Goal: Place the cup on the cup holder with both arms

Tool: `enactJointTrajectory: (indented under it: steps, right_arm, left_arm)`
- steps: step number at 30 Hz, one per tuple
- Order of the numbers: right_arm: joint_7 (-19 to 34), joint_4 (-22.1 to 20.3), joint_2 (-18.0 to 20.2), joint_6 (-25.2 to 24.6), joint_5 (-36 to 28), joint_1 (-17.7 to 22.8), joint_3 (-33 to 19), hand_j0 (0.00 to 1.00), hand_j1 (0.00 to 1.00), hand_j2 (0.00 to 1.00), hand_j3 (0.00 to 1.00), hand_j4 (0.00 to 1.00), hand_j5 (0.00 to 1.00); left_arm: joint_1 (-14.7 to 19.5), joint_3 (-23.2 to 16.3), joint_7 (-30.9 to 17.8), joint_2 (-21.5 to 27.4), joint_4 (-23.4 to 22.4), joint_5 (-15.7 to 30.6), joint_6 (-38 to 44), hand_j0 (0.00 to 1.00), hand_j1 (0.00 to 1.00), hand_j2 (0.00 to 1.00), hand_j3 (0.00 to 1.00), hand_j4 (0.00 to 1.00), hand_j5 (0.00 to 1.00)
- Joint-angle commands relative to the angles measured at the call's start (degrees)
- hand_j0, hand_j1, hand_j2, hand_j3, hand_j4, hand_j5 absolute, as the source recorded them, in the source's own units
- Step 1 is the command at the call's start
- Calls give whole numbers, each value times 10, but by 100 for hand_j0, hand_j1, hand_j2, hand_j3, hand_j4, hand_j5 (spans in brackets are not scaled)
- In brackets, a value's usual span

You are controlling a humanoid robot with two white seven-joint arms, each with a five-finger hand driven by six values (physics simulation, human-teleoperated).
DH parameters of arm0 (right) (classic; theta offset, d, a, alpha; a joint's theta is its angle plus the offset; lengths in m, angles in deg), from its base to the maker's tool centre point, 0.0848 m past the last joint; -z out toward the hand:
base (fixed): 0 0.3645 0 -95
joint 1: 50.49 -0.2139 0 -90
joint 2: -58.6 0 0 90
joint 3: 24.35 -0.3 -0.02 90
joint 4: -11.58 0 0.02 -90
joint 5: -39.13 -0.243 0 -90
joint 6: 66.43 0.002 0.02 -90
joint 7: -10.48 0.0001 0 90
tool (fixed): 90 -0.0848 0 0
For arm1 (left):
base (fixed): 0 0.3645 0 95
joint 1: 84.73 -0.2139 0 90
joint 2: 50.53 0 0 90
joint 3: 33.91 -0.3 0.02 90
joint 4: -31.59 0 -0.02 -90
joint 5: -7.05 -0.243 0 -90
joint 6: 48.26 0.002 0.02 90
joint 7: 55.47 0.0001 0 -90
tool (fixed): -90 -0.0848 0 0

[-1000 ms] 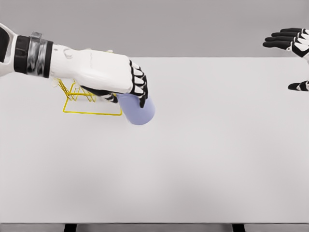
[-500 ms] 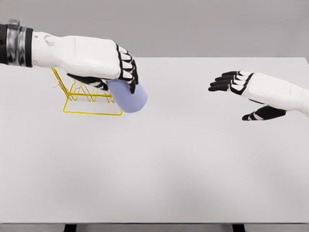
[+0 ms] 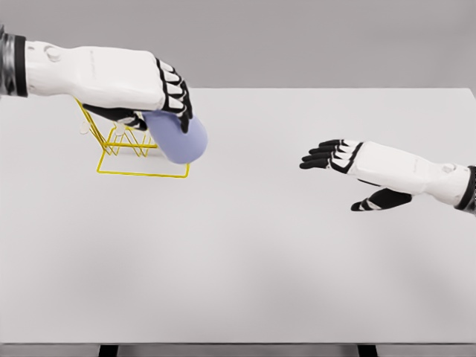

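A pale lavender cup (image 3: 178,138) hangs tilted in my left hand (image 3: 160,100), whose fingers are shut on it from above. The cup hovers over the right end of a yellow wire cup holder (image 3: 130,152), which stands at the far left of the white table (image 3: 260,253). My hand and the cup hide part of the holder's pegs. My right hand (image 3: 335,167) is open, palm down with fingers stretched toward the left, over the table's right half and well apart from the cup.
The table's far edge runs just behind the holder, and the near edge shows two dark legs below it.
My left hand has lifted the cup up and to the left, over the holder. My right hand came in from the upper right corner and now reaches over the table's right half.
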Motion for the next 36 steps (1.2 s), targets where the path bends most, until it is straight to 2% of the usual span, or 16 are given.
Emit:
enactJointTrajectory:
  steps: [1, 4, 23, 25, 29, 36]
  right_arm:
    - [0, 0, -11, -2, 0, 0, 1, 100, 100, 100, 100, 100, 100]
    - [0, 0, -32, -2, 2, 0, 5, 100, 100, 100, 100, 100, 100]
    - [0, 0, -28, -2, 13, -1, 0, 100, 100, 100, 100, 100, 100]
    - [0, 0, -27, -2, 13, -1, 0, 100, 100, 100, 100, 100, 100]
    - [0, 0, -26, -2, 14, -1, 0, 100, 100, 100, 100, 100, 100]
    - [0, 0, -25, -2, 19, -1, 0, 100, 100, 100, 100, 100, 100]
  left_arm:
    - [0, 1, 0, 2, -14, 1, 2, 60, 60, 60, 60, 60, 60]
    - [0, 1, 0, 2, -29, -1, 2, 60, 60, 60, 60, 60, 60]
    - [-6, 1, 0, 4, -62, -2, 2, 60, 60, 60, 60, 60, 60]
    - [-7, 0, 0, 3, -80, -4, 2, 60, 60, 60, 60, 60, 60]
    - [-9, -1, 0, 2, -87, -6, 2, 60, 60, 60, 60, 60, 60]
    - [-23, -5, 0, -4, -102, -8, 2, 61, 61, 61, 61, 61, 61]
